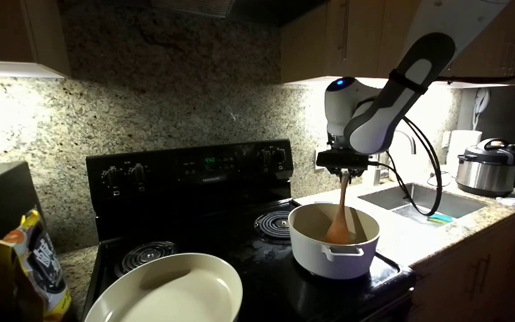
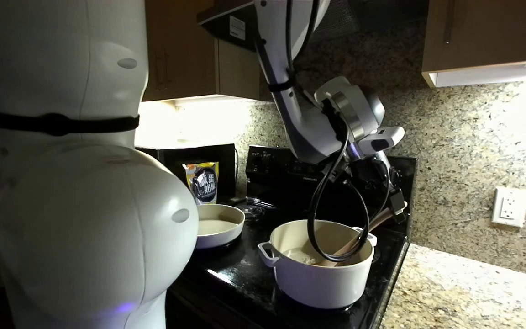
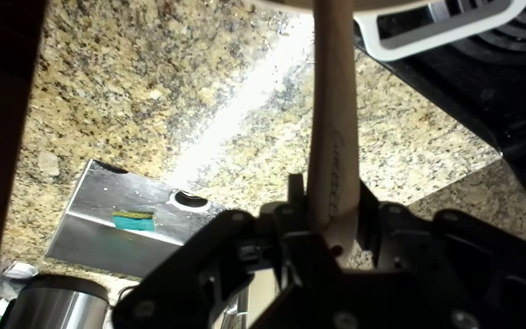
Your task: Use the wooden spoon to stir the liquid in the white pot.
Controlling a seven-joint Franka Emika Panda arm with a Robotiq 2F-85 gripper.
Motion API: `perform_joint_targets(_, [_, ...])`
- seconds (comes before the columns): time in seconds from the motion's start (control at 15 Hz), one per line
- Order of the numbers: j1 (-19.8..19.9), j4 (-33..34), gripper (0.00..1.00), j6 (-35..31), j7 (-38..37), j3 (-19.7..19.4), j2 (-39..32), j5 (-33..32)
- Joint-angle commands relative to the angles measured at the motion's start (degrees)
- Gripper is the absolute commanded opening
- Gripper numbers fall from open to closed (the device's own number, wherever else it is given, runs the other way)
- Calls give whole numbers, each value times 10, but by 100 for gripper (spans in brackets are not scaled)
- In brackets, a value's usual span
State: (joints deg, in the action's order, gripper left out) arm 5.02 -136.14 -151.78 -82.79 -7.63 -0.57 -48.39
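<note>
The white pot (image 1: 335, 259) stands on the black stove in both exterior views (image 2: 320, 285). The wooden spoon (image 1: 339, 228) leans in it, its broad end inside the pot and its handle rising above the rim; it also shows in an exterior view (image 2: 347, 248) and in the wrist view (image 3: 334, 100). My gripper (image 3: 334, 196) is shut on the top end of the handle, above and beside the pot's rim (image 1: 345, 175). In an exterior view a pale surface with a small bubbly patch shows inside the pot; the liquid (image 2: 296, 254) is hard to make out. The spoon's tip is hidden.
A larger shallow cream dish (image 1: 181, 286) sits on the stove beside the pot. The stove's back panel (image 1: 195, 172) rises behind. A sink (image 1: 458, 203) with a sponge and a steel cooker (image 1: 485, 174) are on the counter. A cable loop (image 2: 314, 219) hangs in front of the pot.
</note>
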Motion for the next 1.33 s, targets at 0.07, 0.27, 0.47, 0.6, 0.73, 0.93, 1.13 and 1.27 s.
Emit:
perform_joint_targets(0.07, [-7, -27, 7, 5, -16, 19, 15, -26])
perform_joint_targets(0.27, [-11, -15, 7, 3, -8, 26, 10, -9])
perform_joint_targets(0.47, [-11, 2, 7, 2, 1, 31, 5, 9])
perform_joint_targets(0.6, [-8, 18, 7, 3, 3, 29, -5, 21])
perform_joint_targets(0.73, [-3, 30, 7, 2, 1, 24, -14, 34])
perform_joint_targets(0.93, [4, 39, 7, 0, -5, 11, -21, 47])
perform_joint_targets(1.13, [11, 35, 7, -2, -15, -6, -20, 35])
perform_joint_targets(1.27, [16, 26, 7, -4, -8, -15, -17, 40])
